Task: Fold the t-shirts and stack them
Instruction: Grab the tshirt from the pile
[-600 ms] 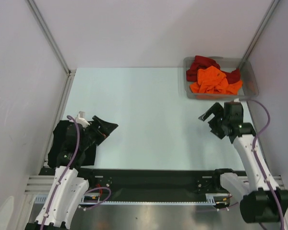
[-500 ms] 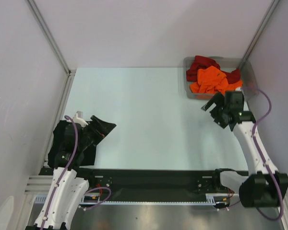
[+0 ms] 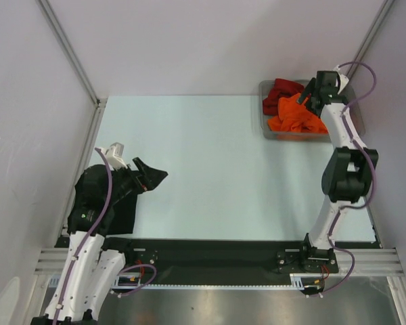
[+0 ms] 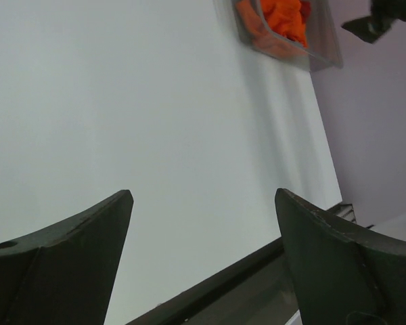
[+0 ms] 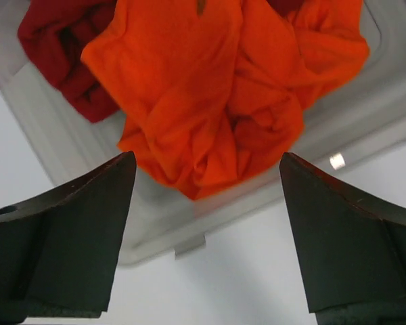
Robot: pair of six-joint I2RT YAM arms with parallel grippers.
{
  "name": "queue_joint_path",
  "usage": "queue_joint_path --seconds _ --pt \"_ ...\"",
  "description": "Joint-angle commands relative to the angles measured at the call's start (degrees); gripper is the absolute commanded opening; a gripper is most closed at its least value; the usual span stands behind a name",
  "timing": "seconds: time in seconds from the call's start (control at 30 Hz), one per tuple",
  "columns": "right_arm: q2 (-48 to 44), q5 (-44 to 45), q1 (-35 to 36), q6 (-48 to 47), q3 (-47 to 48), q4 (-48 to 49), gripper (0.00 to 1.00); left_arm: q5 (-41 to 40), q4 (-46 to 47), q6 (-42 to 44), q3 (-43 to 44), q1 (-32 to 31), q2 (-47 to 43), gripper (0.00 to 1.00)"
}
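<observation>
Top external view: a pale table (image 3: 210, 169) is shown bearing a grey tray (image 3: 284, 135). An orange t-shirt (image 3: 291, 114) and a dark red t-shirt (image 3: 281, 91) are crumpled inside the tray; a black t-shirt (image 3: 125, 213) is laid well apart from it. The right gripper (image 5: 206, 159) is spread wide, empty, over the tray; the left gripper (image 4: 203, 196) is spread wide, empty, well apart from it.
</observation>
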Motion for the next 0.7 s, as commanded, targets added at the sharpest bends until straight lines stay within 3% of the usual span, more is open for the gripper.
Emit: queue_joint_path --seconds 0.0,0.13,0.37,0.43,0.53,0.57,0.63,0.67 --pt "10.96 1.54 -0.27 -2.41 10.24 0.04 0.91 5.71 3.98 5.51 2.77 0.53 1.36 0.9" --pt "19.7 -0.21 -0.18 2.85 18.6 -2.34 0.85 1.33 1.35 8.93 4.96 0.53 3.38 0.85" --pt "26.3 -2.32 -0.1 9.19 19.93 -1.03 0.77 -0.88 1.08 12.54 8.49 0.53 5.32 0.84" --pt "27.36 -3.55 -0.1 9.46 20.98 -0.06 0.69 -1.76 0.64 13.68 8.57 0.53 5.06 0.82" --pt "29.03 -4.52 -0.45 10.61 26.93 -1.55 0.31 -4.13 -1.46 15.88 9.63 0.0 4.44 0.78" --pt "28.86 -4.87 -0.54 10.61 28.97 -2.34 0.11 -5.62 -2.34 16.23 10.24 -0.08 4.18 0.76" --pt "28.07 -4.61 -0.54 9.74 35.71 -3.65 0.01 -6.24 -2.69 16.33 10.94 -0.35 3.48 0.73" --pt "27.54 -4.18 -0.54 9.38 38.19 -4.27 0.0 -6.33 -3.22 15.89 11.21 -0.35 3.39 0.72"
